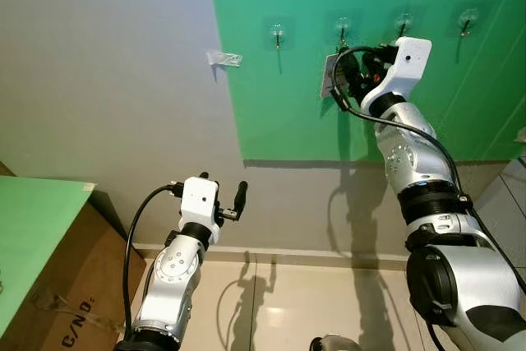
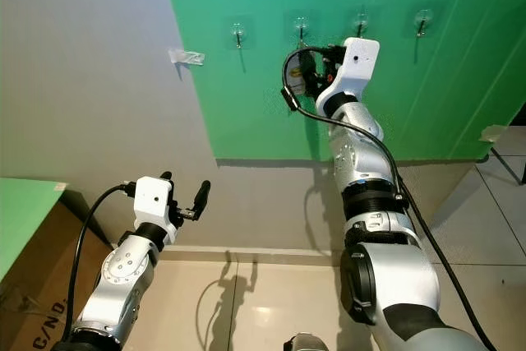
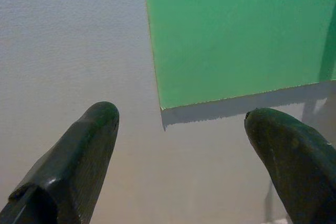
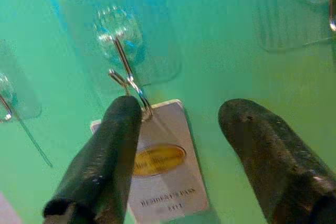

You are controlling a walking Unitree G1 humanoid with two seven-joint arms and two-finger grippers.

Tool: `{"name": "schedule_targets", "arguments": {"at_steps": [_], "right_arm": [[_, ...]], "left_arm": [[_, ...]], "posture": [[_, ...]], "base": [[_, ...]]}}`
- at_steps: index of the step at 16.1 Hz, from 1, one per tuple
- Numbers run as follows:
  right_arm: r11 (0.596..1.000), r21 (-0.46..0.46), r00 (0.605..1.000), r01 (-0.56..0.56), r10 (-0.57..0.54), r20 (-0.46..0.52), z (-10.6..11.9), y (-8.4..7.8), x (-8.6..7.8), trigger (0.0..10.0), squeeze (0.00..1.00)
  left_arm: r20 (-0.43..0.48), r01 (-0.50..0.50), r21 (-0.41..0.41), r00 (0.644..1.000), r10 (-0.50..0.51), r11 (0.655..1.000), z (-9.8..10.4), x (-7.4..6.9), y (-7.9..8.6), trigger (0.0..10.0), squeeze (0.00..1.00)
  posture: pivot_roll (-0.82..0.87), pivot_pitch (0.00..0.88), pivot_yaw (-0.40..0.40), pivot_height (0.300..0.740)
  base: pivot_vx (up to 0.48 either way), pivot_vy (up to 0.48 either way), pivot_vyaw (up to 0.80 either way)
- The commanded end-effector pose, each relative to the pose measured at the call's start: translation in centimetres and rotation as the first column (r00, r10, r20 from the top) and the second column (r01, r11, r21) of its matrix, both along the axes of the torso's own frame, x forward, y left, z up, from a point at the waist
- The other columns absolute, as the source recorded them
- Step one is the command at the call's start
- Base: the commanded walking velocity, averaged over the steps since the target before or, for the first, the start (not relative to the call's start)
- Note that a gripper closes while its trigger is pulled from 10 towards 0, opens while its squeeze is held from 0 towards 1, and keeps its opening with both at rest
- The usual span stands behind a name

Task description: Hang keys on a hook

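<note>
Four clear hooks sit in a row on the green panel (image 1: pixel 279 104), and my right gripper (image 4: pixel 176 124) is raised to the second hook (image 4: pixel 122 51) from the left. In the right wrist view a white key tag (image 4: pixel 168 174) with a yellow oval label hangs by its metal ring (image 4: pixel 143 103) from that hook's wire, lying flat against the panel. The right fingers (image 4: pixel 105 156) stand spread apart on either side of the tag, one finger overlapping the tag's edge near the ring, the other off to its side. I see them gripping nothing, though I cannot tell whether the near finger touches the tag.

My left gripper (image 1: pixel 223 195) is held low in front of the grey wall (image 1: pixel 107 80), below the panel's lower left corner. Its fingers (image 3: pixel 79 156) are wide open and empty, pointing toward the wall and that corner.

A small piece of clear tape (image 1: pixel 223 58) sticks across the panel's left edge onto the grey wall. A cardboard box (image 1: pixel 66 302) stands on the floor at my left, beside a green surface (image 1: pixel 33 236).
</note>
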State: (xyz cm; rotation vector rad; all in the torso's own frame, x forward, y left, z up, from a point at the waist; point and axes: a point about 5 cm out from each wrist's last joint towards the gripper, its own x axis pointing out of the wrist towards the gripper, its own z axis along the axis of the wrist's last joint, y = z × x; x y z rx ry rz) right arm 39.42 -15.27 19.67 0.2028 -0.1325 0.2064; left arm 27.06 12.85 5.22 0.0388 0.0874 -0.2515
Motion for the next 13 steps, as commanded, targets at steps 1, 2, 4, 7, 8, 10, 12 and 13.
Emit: {"name": "schedule_targets", "arguments": {"at_steps": [1,2,4,7,8,10,12,13], "right_arm": [[1.000,-0.024,1.000,0.005,-0.005,-0.002,-0.4,0.0,-0.1,10.0,1.00],[0.999,-0.047,1.000,0.009,-0.009,0.004,-0.5,-0.1,-0.2,10.0,1.00],[0.998,-0.064,1.000,0.019,-0.019,0.003,-1.0,-0.5,-0.5,10.0,1.00],[0.979,-0.195,0.998,0.063,-0.059,0.028,-1.8,-0.8,-1.2,10.0,1.00],[0.953,-0.289,0.995,0.093,-0.082,0.050,-2.7,-1.1,-2.0,10.0,0.60],[0.928,-0.349,0.991,0.133,-0.123,0.052,-4.8,-1.8,-3.8,10.0,0.00],[0.883,-0.437,0.984,0.172,-0.175,0.034,-8.5,-3.4,-7.7,10.0,0.00],[0.879,-0.442,0.978,0.180,-0.207,-0.013,-10.8,-4.5,-10.3,10.0,0.00]], "left_arm": [[0.006,0.000,0.013,1.000,0.000,1.000,0.2,0.1,0.2,10.0,0.00],[0.004,0.002,0.016,1.000,-0.003,1.000,0.1,0.1,0.3,10.0,0.00],[0.003,0.005,0.020,1.000,-0.005,1.000,0.1,0.1,0.3,10.0,0.00],[0.004,0.011,0.025,1.000,-0.011,1.000,0.1,0.2,0.5,10.0,0.00],[0.006,0.004,0.033,1.000,-0.004,0.999,0.2,0.2,0.6,10.0,0.00],[0.010,-0.012,0.035,1.000,0.011,0.999,0.3,0.1,1.0,10.0,0.00],[0.007,-0.056,0.002,0.998,0.055,0.998,0.8,-0.5,1.9,10.0,0.00],[0.004,-0.064,-0.002,0.998,0.064,0.998,0.8,-1.3,2.3,10.0,0.00]], "posture": [[-0.18,0.000,0.075,0.740],[-0.18,0.000,0.076,0.740],[-0.19,0.000,0.081,0.740],[-0.19,0.000,0.082,0.740],[-0.20,0.000,0.079,0.740],[-0.20,0.000,0.079,0.740],[-0.20,0.000,0.081,0.740],[-0.20,0.000,0.088,0.740]], "base": [[0.000,0.000,0.00],[0.000,0.000,0.00],[0.000,0.000,0.00],[0.000,0.000,0.00],[0.000,0.000,0.00],[0.000,0.000,0.00],[0.000,0.000,0.00],[0.000,0.000,0.00]]}}
